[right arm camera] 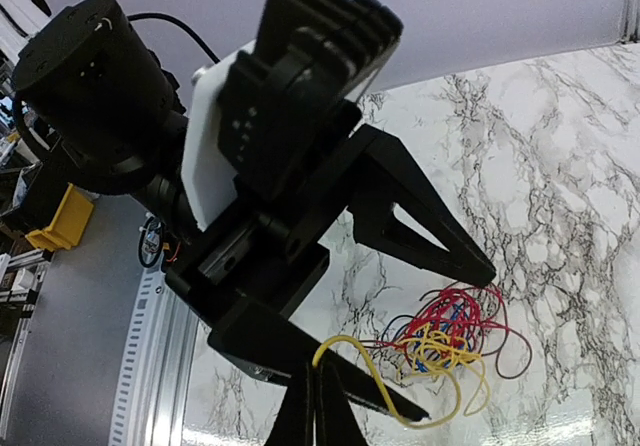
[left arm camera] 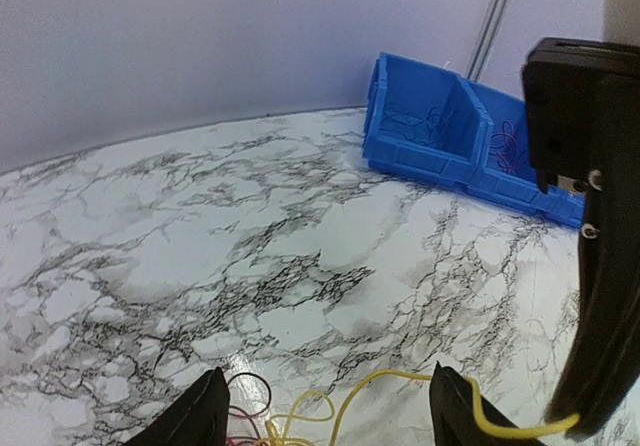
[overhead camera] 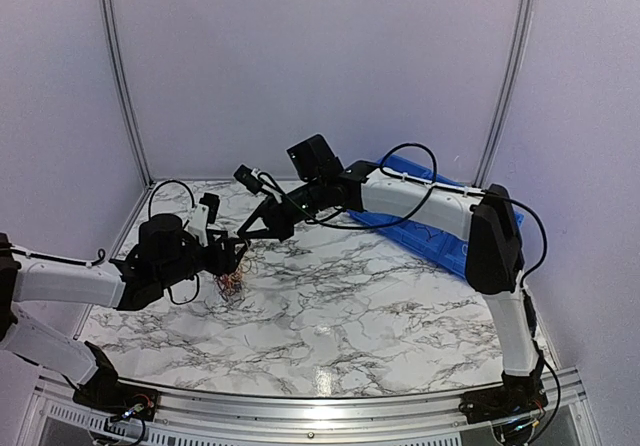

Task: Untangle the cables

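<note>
The cables (overhead camera: 232, 284) lie in a small red, blue and yellow tangle (right arm camera: 450, 336) on the marble table. My right gripper (right arm camera: 314, 368) is shut on a yellow cable (right arm camera: 376, 372) that runs out of the tangle. It holds this cable well above the table, at the left-centre in the top view (overhead camera: 244, 234). My left gripper (left arm camera: 328, 371) is open and empty, with its fingers (right arm camera: 430, 236) well above the tangle. In the left wrist view the yellow cable (left arm camera: 380, 376) arcs across to the right gripper's tip (left arm camera: 572, 421), and dark red loops (left arm camera: 245, 401) show at the bottom edge.
A blue divided bin (overhead camera: 430, 231) stands at the back right, with a few loose wires in its compartments (left arm camera: 430, 126). White walls close off the table at the back and sides. The two arms almost touch over the tangle.
</note>
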Robot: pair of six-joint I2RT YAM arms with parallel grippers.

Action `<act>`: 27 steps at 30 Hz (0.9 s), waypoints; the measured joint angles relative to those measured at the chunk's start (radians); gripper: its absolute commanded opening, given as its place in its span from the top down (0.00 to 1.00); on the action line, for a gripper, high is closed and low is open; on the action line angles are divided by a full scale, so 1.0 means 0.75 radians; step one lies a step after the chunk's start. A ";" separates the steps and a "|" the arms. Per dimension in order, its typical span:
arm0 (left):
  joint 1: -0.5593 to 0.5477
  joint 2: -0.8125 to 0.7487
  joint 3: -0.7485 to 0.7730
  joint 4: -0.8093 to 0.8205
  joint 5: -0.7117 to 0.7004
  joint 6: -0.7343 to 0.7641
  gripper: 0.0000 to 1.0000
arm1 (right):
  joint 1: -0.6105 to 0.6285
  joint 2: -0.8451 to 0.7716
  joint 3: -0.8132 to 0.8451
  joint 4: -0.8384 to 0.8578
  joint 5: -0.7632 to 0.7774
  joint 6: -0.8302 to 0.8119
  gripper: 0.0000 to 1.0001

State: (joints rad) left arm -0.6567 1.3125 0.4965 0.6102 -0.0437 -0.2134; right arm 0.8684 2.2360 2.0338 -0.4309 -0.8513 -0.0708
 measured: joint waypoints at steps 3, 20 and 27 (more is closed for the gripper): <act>-0.057 -0.004 0.023 0.026 -0.010 0.101 0.33 | 0.000 -0.022 0.017 -0.027 0.008 -0.006 1.00; -0.138 -0.202 -0.023 0.057 -0.067 0.325 0.29 | -0.003 -0.107 0.047 -0.108 0.069 -0.074 1.00; -0.138 -0.193 -0.014 0.056 -0.064 0.342 0.35 | -0.003 -0.145 0.041 -0.137 0.064 -0.099 1.00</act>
State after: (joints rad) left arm -0.7605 1.1679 0.4862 0.6521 -0.0917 0.0429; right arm 0.8661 2.1273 2.0644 -0.5339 -0.8036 -0.1448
